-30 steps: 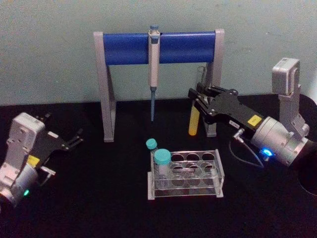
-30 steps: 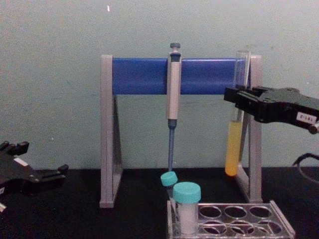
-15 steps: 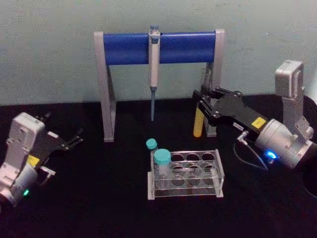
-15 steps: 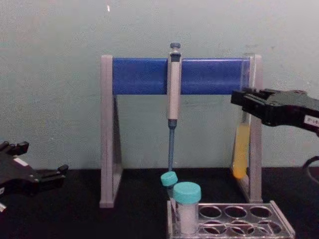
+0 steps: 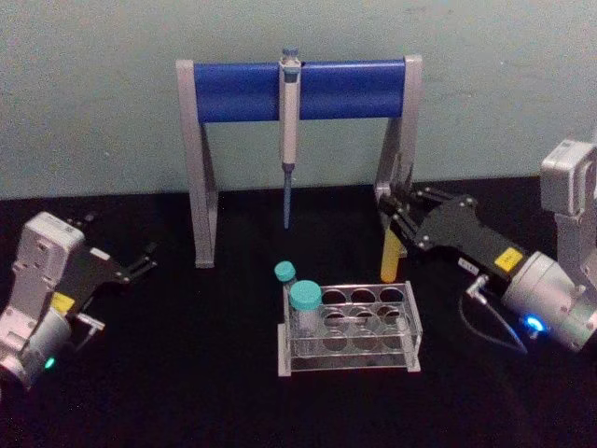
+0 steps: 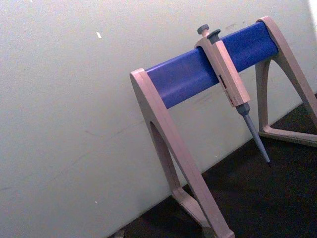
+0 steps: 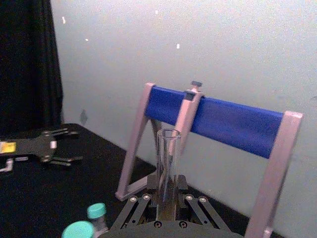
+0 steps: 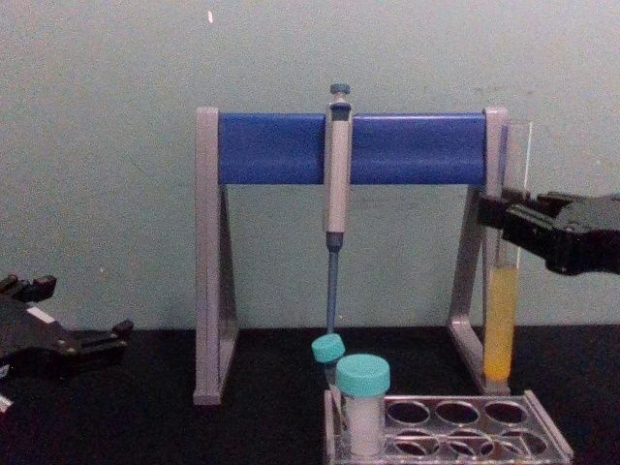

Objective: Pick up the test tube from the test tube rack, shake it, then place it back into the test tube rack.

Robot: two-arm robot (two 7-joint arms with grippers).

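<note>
Test tube (image 8: 501, 320): upright, yellow-orange liquid in its lower part. Its round bottom hangs just above the far right corner of the test tube rack (image 5: 347, 362), not touching. My right pincer (image 8: 513, 218) is clamped on the glass above the liquid, with the arm reaching in level from the right. My left pincer (image 5: 117, 241) is parked at table left, fingers apart.
</note>
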